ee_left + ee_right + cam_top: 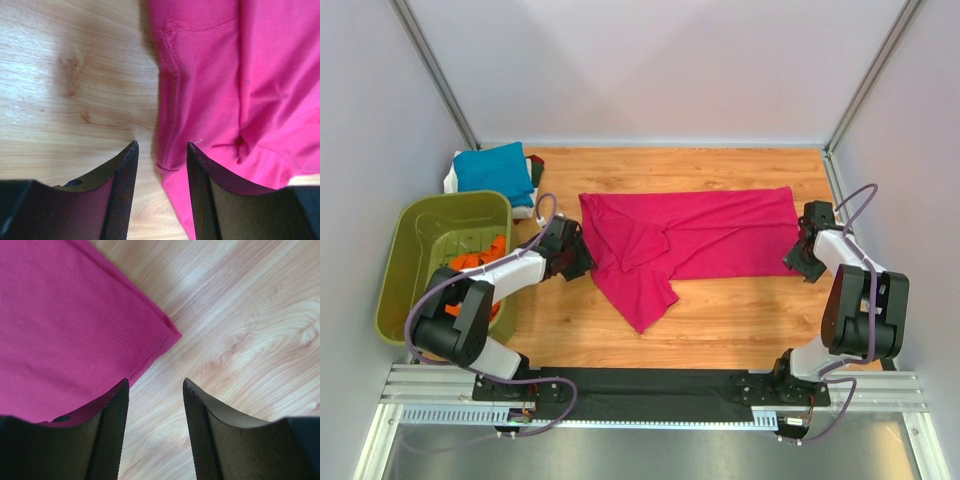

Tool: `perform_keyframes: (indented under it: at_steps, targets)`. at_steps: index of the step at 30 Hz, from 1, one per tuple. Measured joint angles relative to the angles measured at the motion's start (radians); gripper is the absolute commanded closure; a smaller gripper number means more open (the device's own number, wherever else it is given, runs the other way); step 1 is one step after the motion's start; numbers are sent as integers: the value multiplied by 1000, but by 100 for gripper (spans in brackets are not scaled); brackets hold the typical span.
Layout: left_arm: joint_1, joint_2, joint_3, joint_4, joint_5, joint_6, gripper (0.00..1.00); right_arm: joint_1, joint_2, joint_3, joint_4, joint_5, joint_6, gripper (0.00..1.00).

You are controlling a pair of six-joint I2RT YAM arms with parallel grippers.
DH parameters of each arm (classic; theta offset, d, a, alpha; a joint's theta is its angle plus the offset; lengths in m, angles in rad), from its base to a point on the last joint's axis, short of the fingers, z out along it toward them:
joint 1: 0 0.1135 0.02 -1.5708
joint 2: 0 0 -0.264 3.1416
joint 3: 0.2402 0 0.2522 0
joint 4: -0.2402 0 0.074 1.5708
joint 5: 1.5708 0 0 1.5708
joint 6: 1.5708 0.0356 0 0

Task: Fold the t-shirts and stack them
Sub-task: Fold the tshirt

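A magenta-pink t-shirt (690,235) lies spread across the middle of the wooden table, with a flap hanging toward the front. My left gripper (582,262) is open at the shirt's left edge; in the left wrist view (161,150) a hem (172,165) lies between the jaws. My right gripper (796,258) is open at the shirt's front right corner (167,332), with bare wood between the jaws. A folded teal-blue shirt (495,172) lies on a white one (451,182) at the back left. Orange shirts (480,258) lie in the basket.
An olive-green plastic basket (415,225) stands at the left edge of the table, next to my left arm. Grey walls close the table on three sides. Bare wood (750,310) lies in front of the pink shirt.
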Motion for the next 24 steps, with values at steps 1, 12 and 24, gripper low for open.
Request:
perform_keyframes:
  at_steps: [1, 12, 24]
  targets:
    - [0, 4, 1, 0, -4, 0, 50, -5, 5, 3, 2, 6, 0, 52]
    - [0, 45, 27, 3, -33, 5, 57, -40, 86, 42, 32, 52, -6, 71]
    - [0, 73, 44, 0, -46, 14, 89, -40, 111, 43, 39, 111, -11, 100]
